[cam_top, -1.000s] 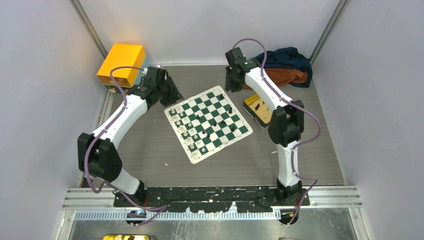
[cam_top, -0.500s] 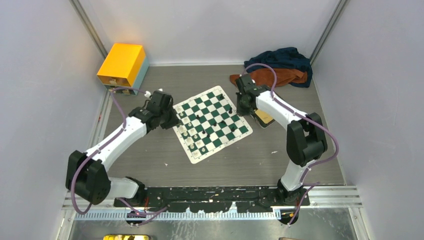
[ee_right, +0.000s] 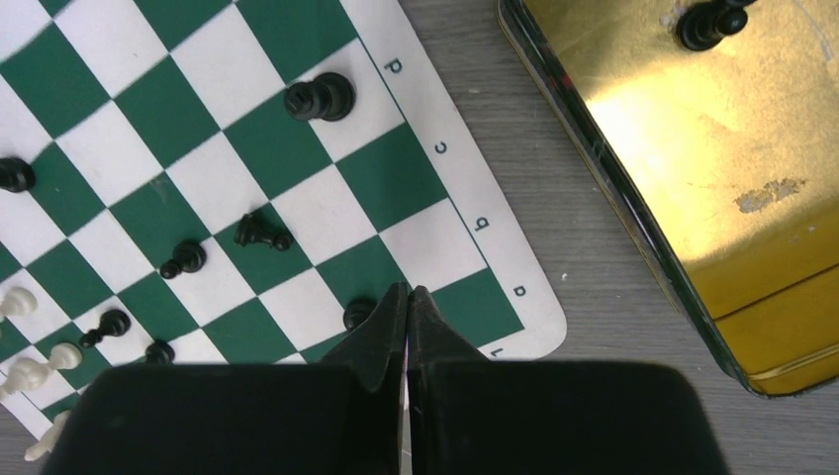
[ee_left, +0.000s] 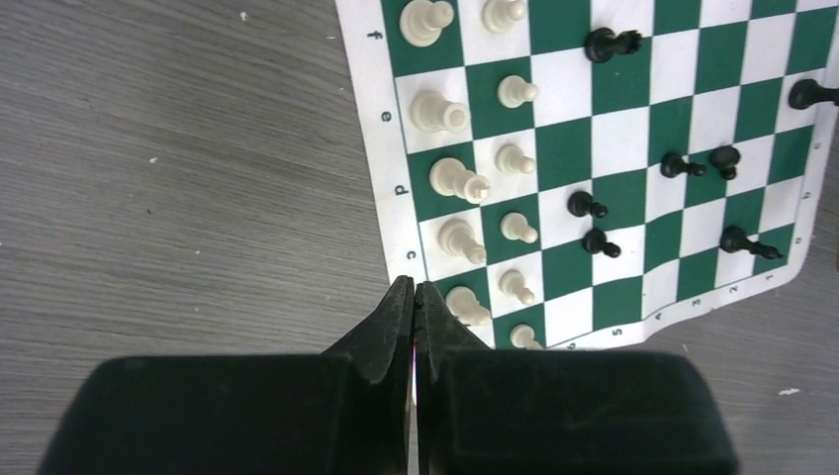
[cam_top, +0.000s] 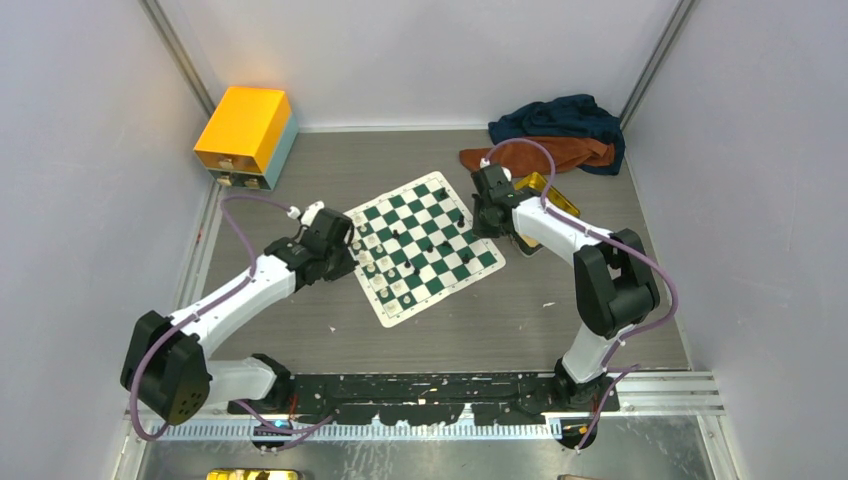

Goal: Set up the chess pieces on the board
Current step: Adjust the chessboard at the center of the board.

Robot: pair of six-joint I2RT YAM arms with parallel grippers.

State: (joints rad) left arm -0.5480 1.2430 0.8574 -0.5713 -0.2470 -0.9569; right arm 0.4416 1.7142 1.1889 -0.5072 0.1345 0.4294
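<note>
**Both grippers shut and empty at the board's edges**

The board (ee_left: pixel 381 148) lies flat on the grey table (cam_top: pixel 300 320), turned corner-on to the arms. The left wrist camera shows eleven cream-white pieces (ee_left: pixel 457 180) in two files along the board's lettered edge, and seven black pieces (ee_left: pixel 586 205) scattered across the squares beyond. The right wrist camera also counts seven black on the board. One more black piece (ee_right: pixel 707 22) sits in the gold tin (ee_right: pixel 693 198) just beside the board.

The left gripper (ee_left: pixel 414 287) hovers at the board's white border, fingers pressed together on nothing. That arm stretches low from the board's near left.

The right gripper (ee_right: pixel 407 292) is over the board's corner nearest the tin, fingers together and empty. Its elbow is folded high on the board's right.

Beyond the board are one yellow box (cam_top: pixel 245 128) and one cloth heap (cam_top: pixel 560 135).
</note>
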